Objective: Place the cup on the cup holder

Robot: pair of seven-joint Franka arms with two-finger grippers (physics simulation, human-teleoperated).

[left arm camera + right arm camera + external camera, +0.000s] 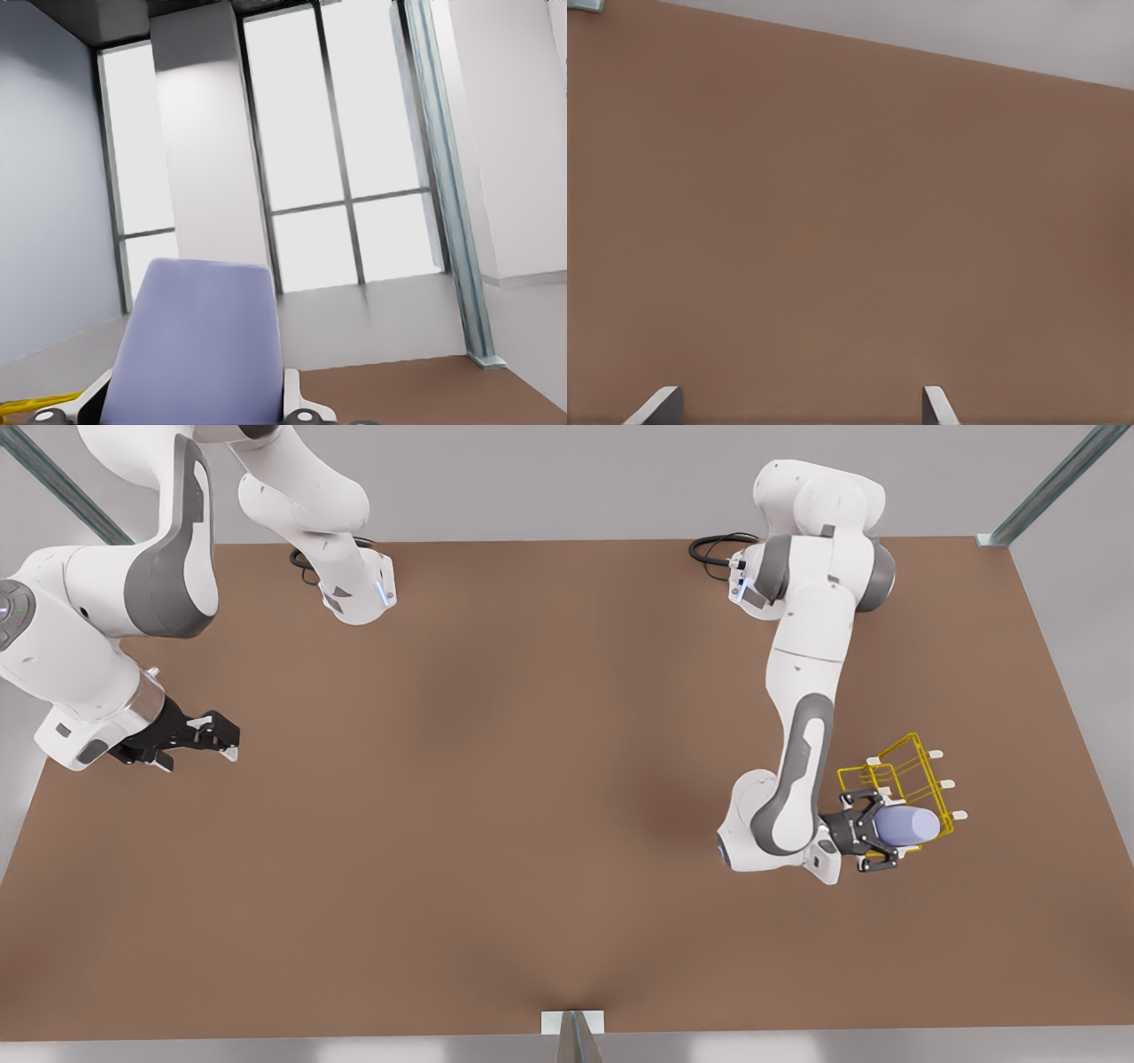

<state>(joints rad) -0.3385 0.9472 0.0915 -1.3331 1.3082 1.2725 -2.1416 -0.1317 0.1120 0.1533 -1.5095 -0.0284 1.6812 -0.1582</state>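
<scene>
The lavender cup (911,825) lies on its side in my left gripper (873,833), which is shut on it near the table's edge at the front view's right. It overlaps the near side of the yellow wire cup holder (912,766), whose white-tipped prongs point to the front view's right. I cannot tell whether cup and wire touch. The left wrist view shows the cup (195,345) between my fingers (294,400), with a bit of yellow wire (27,407) beside it. My right gripper (221,737) waits open at the front view's left, fingertips (660,403) wide apart over bare table.
The brown table (532,779) stretches wide between the two arms. Metal frame posts (1054,483) rise at the far corners and a small bracket (572,1027) sits at the near edge. Black cables (718,545) loop by the arm bases.
</scene>
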